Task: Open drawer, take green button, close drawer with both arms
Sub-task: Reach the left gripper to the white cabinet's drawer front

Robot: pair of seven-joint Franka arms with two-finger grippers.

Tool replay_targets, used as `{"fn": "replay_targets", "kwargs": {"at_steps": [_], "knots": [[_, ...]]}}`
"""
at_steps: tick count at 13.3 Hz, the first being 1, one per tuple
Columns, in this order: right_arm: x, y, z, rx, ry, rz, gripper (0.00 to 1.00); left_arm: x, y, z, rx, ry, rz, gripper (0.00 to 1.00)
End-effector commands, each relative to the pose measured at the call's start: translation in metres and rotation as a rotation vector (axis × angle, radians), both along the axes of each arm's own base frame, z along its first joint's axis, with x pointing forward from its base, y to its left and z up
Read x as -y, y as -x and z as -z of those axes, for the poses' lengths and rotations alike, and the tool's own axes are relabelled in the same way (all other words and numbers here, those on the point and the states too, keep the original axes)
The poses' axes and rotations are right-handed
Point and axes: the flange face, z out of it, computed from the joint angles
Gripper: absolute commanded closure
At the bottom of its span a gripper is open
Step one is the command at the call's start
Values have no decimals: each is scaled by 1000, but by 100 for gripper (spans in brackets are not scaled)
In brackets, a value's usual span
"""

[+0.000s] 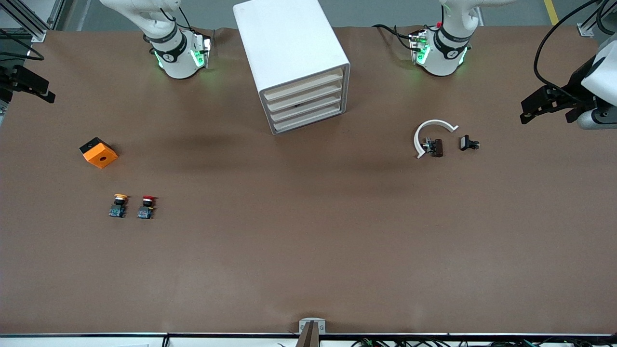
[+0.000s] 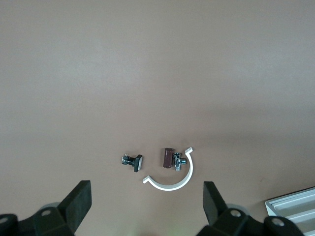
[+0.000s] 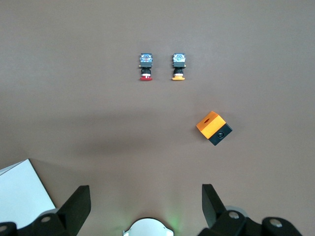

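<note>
Brown table [image 1: 308, 241], white cabinet [image 1: 294, 62] with all four drawers closed.
Both arms wait, raised at the table's ends: left gripper [image 2: 147, 209] and right gripper [image 3: 146, 209] spread wide, holding nothing. Green button unseen.

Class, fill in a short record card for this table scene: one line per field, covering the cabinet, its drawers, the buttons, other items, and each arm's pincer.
Cabinet: white cabinet, between the two arm bases.
Drawers: four drawers, all shut.
Green button: not in sight.
Other buttons: yellow button beside red button, toward the right arm's end.
Orange box: farther from the front camera than those buttons.
Small parts: white curved clip, brown part, black part, toward the left arm's end.
Left pincer: open, above the small parts.
Right pincer: open, raised above the table.
</note>
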Motion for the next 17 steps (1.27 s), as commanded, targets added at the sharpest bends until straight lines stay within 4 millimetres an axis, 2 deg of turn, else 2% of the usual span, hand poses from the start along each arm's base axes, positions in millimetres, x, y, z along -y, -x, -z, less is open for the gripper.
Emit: {"fn": "replay_targets", "kwargs": {"at_steps": [1, 3, 5, 7, 9, 10, 12, 13, 15, 16, 17], "knots": [[-2, 7, -4, 19, -21, -5, 0, -4, -1, -4, -6, -3, 10, 0], [-3, 7, -3, 18, -21, -8, 0, -2, -2, -4, -8, -3, 10, 0], [-3, 8, -3, 18, -22, -6, 0, -2, -10, 11, -33, -7, 12, 0], [-6, 7, -3, 18, -24, -11, 0, -8, -25, 41, -91, -35, 2, 0], [-10, 7, -3, 15, -23, -17, 0, -2, -36, 83, -188, -39, -8, 0], [-12, 7, -5, 18, -22, -23, 0, 9, -40, 101, -232, -52, -80, 0], [-17, 7, -5, 16, -23, -34, 0, 59, -50, 152, -306, -99, -297, 0], [-18, 7, -5, 17, -22, -36, 0, 76, -56, 186, -355, -121, -371, 0], [-23, 7, -5, 14, -23, -45, 0, 122, -63, 250, -437, -148, -498, 0], [-22, 7, -5, 13, -23, -43, 0, 138, -69, 282, -457, -172, -590, 0], [-22, 7, -5, 11, -23, -43, 0, 161, -70, 314, -494, -176, -709, 0]]}}
